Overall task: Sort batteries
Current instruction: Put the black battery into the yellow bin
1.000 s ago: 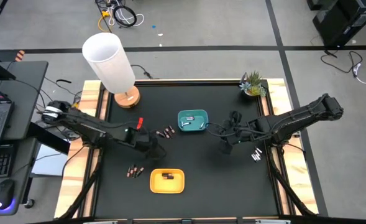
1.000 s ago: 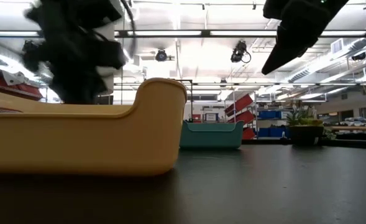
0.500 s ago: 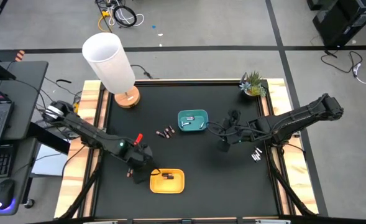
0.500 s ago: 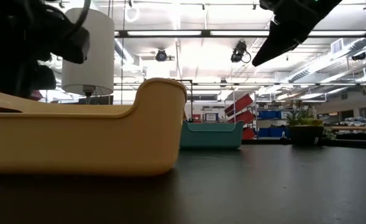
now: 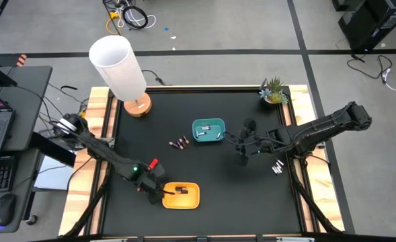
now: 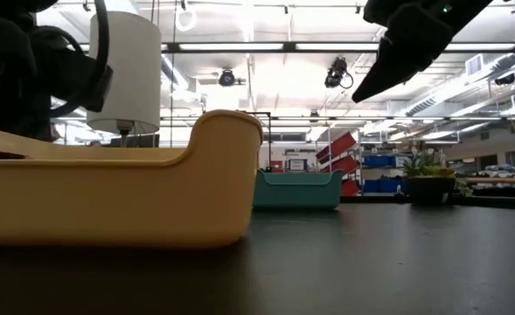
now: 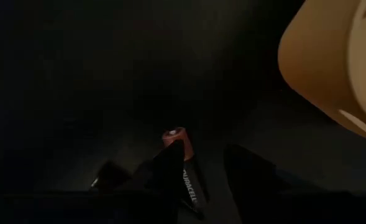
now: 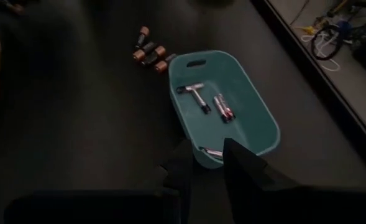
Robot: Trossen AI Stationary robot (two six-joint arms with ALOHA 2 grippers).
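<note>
The left end effector (image 5: 150, 190) is seen low over the matt black worktop (image 5: 204, 208), just beside the yellow tray (image 5: 181, 195), a smooth, rounded plastic dish with a raised lip. In the left wrist view a dark cylindrical battery with a copper end (image 7: 181, 163) lies on the worktop by the two open dark fingers (image 7: 168, 174), with the tray's curved wall close ahead of it; the high view hides this cell under the arm. Two dark cells are seen lying inside the tray, just beyond the left end effector.

The right end effector (image 5: 241, 156) is held above the worktop, just beside the teal tray (image 5: 208, 132), an oval plastic basin with a handle slot. In the right wrist view a slim silvery-white cell (image 8: 211, 152) lies inside the tray's near rim, just ahead of the empty, narrowly spaced fingers (image 8: 245, 167), and silver-and-black cells (image 8: 195, 94) lie in the teal tray ahead of them. A small cluster of copper-ended cells (image 8: 149, 52) lies on the worktop beyond that tray. Loose pale cells (image 5: 277, 167) are shown only by the high view, behind the right end effector. From the low view only the trays' glossy walls can be made out, not their contents
</note>
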